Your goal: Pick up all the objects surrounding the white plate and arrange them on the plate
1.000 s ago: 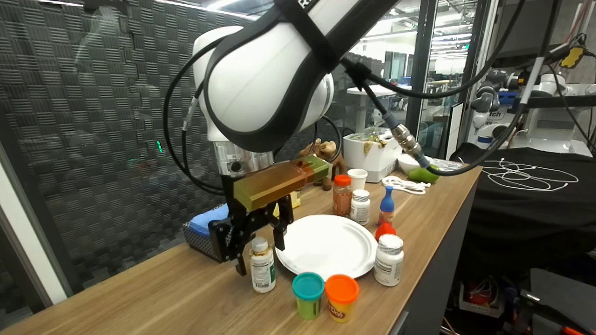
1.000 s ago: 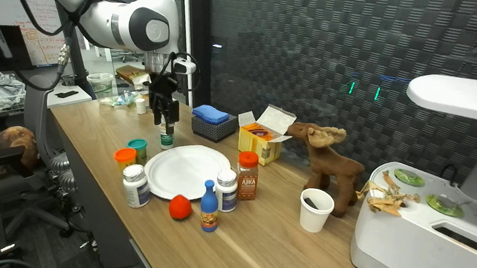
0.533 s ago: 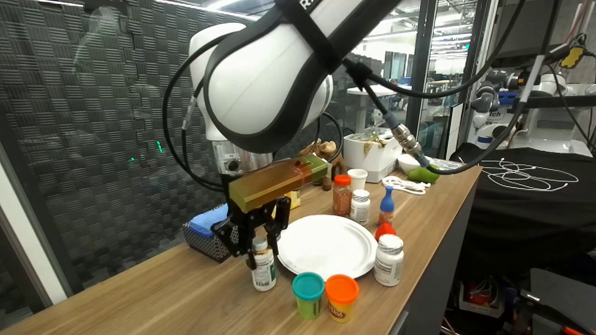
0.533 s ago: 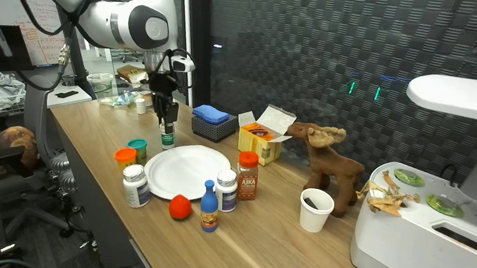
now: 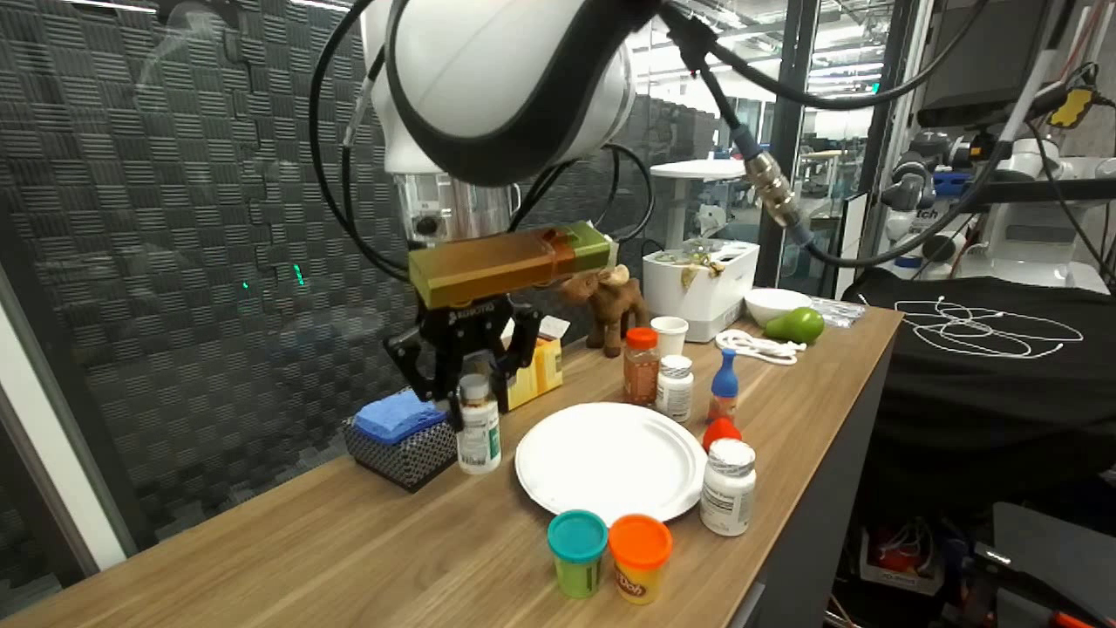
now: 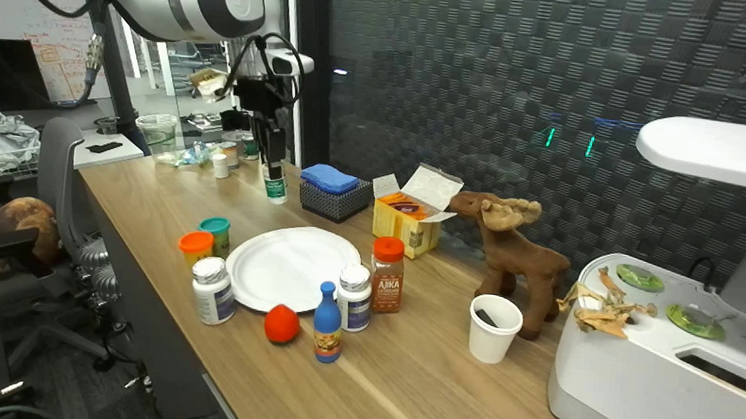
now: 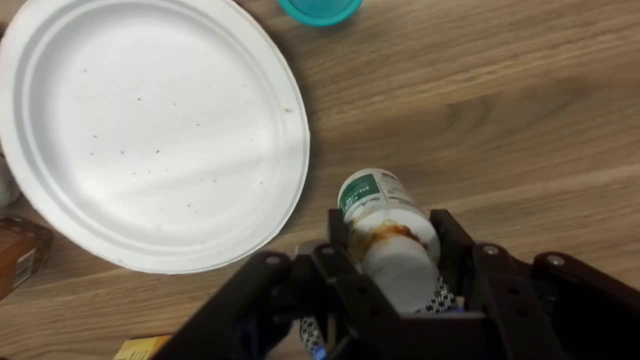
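Observation:
My gripper (image 7: pixel 389 220) is shut on a white bottle (image 7: pixel 377 197) with a green label, its pads on either side of the body. In an exterior view that bottle (image 5: pixel 479 440) hangs slightly tilted above the table, beside the plate. The white plate (image 5: pixel 610 462) has nothing on it but specks. Around it stand a teal-lidded tub (image 5: pixel 577 558), an orange-lidded tub (image 5: pixel 639 563), a white bottle (image 5: pixel 729 493), a red object (image 6: pixel 281 324), a blue bottle (image 6: pixel 327 326), another white bottle (image 6: pixel 354 301) and an orange-capped spice jar (image 6: pixel 387 277).
Close behind the held bottle is a dark mesh basket (image 5: pixel 410 458) with a blue cloth (image 5: pixel 397 417). Further along the back stand a yellow carton (image 6: pixel 404 232), a plush moose (image 6: pixel 522 264), a paper cup (image 6: pixel 493 332) and a white planter (image 6: pixel 650 404).
The jaws have closed on the green-labelled bottle. Gripper and bottle have since risen off the table and moved back toward the mesh basket. The other objects have stayed put.

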Robot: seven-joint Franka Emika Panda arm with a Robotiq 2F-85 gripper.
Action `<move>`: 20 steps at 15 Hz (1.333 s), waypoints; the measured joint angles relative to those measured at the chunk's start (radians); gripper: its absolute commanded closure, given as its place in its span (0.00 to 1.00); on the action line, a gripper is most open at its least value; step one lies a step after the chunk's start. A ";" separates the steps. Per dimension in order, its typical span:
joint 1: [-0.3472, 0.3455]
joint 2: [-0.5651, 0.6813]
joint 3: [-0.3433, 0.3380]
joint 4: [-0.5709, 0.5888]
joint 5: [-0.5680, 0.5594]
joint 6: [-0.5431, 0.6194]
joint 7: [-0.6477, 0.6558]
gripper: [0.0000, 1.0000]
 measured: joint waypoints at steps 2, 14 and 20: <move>-0.006 -0.031 -0.020 -0.005 -0.009 -0.008 0.030 0.79; -0.159 -0.055 -0.051 -0.095 -0.010 -0.034 0.010 0.79; -0.209 -0.045 -0.052 -0.095 0.057 -0.034 -0.086 0.79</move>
